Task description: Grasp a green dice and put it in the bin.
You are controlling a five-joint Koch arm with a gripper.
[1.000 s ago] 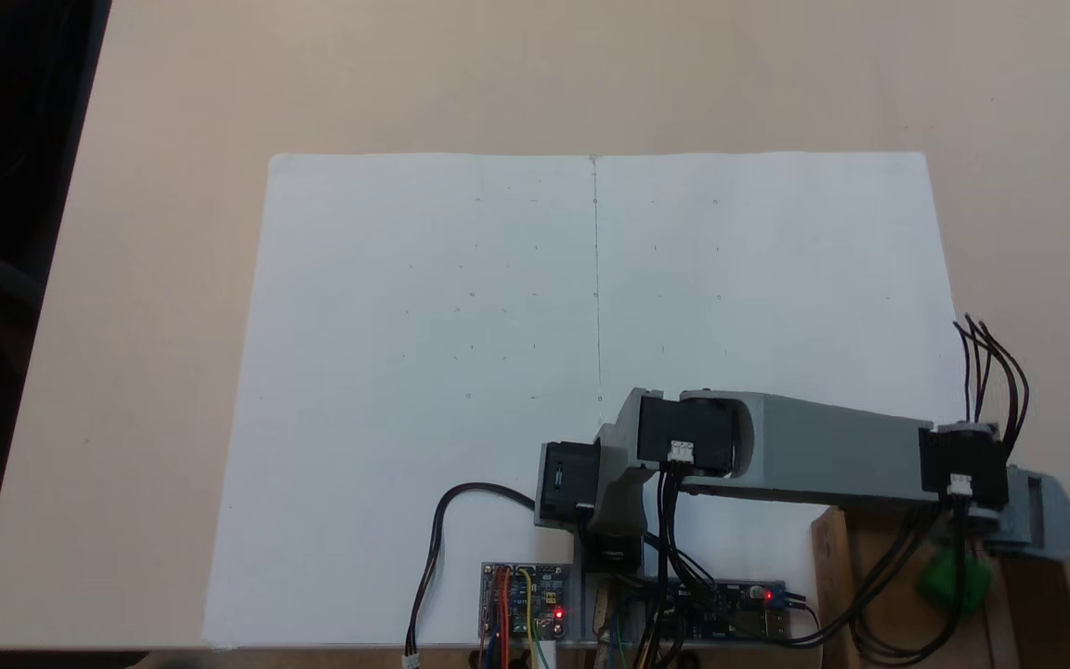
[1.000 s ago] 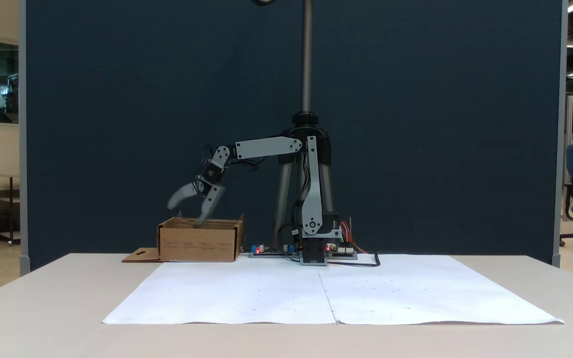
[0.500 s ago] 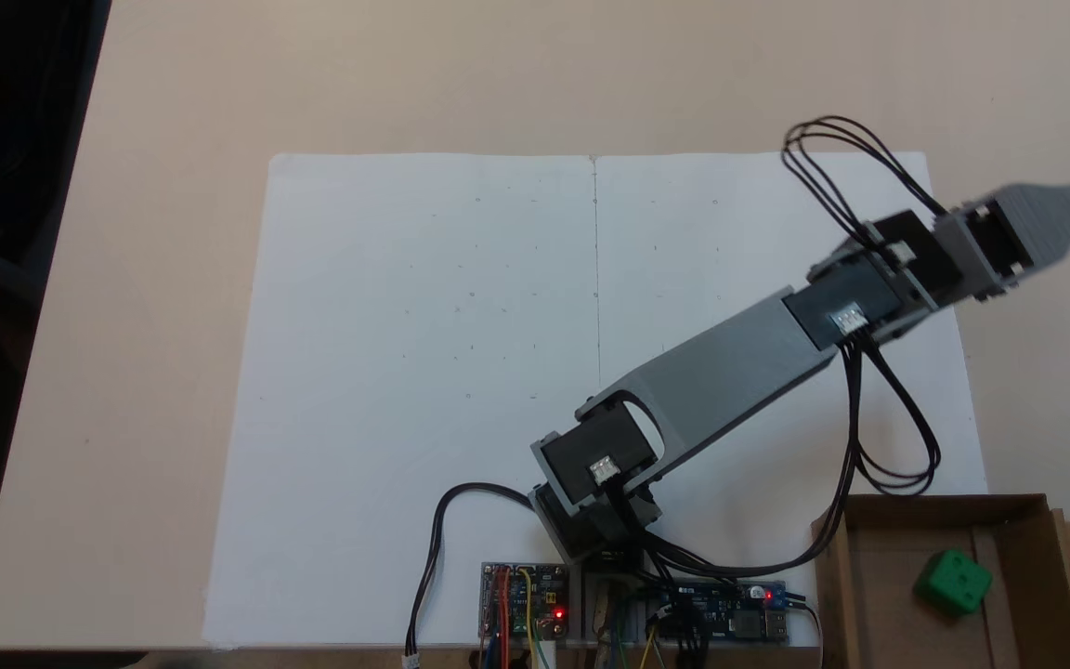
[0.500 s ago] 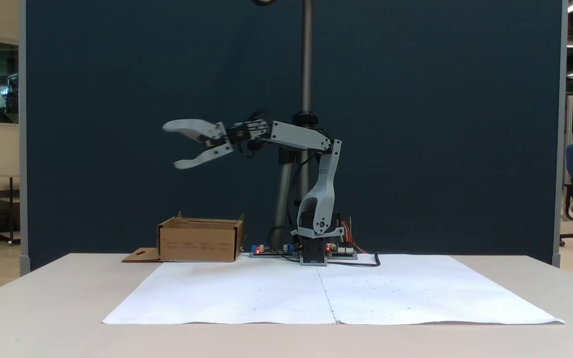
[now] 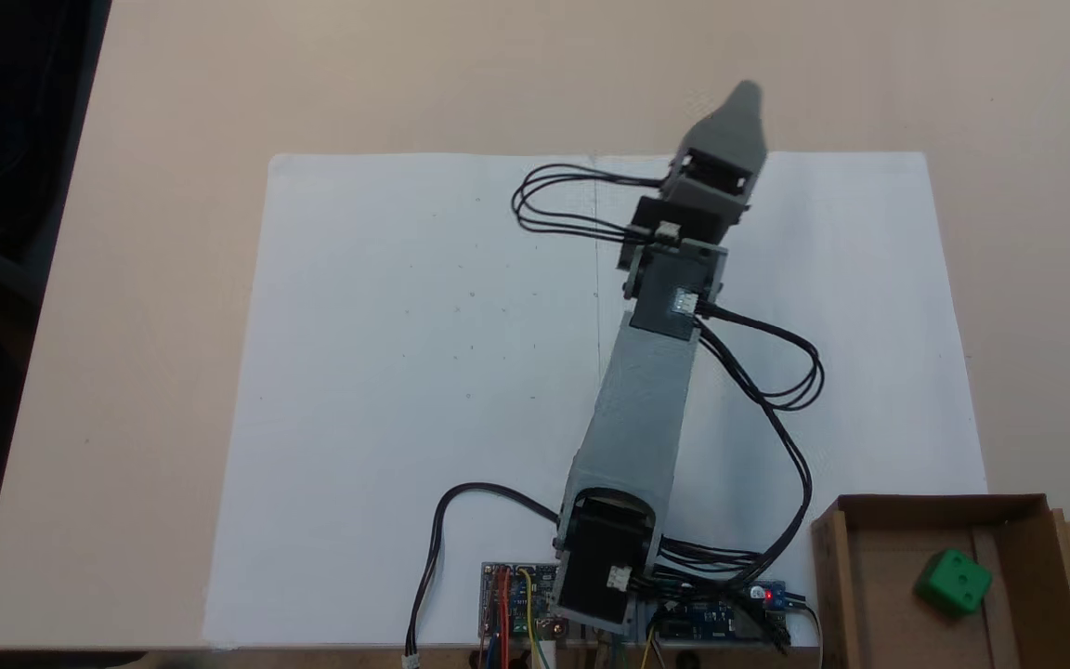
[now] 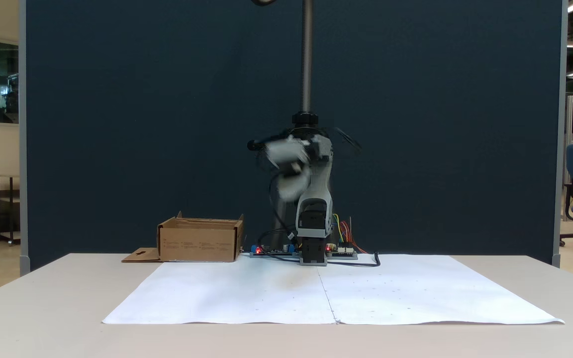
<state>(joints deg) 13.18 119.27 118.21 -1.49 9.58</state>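
The pincer (image 5: 747,93) is found raised well above the white paper sheet (image 5: 405,372), pointing toward the far edge of the worktop (image 5: 173,93). In a fixed view from above only one grey tip is presented; in the front fixed view the pincer (image 6: 289,171) is blurred, so whether the jaws are apart or together cannot be told. Nothing green is seen at it.

The green dice (image 5: 954,582) is observed lying on the floor of the bin (image 5: 879,506), apart from the walls, with the arm well clear of the box. The bin (image 6: 199,243) is seen standing beside the arm's base.

The placement is judged complete — the step in hand appears to be withdrawal to rest. It is best done with the swing slowed, the black cables (image 5: 776,390) kept free of the joints, and the pincer held high above the sheet — the bin is not to be approached.
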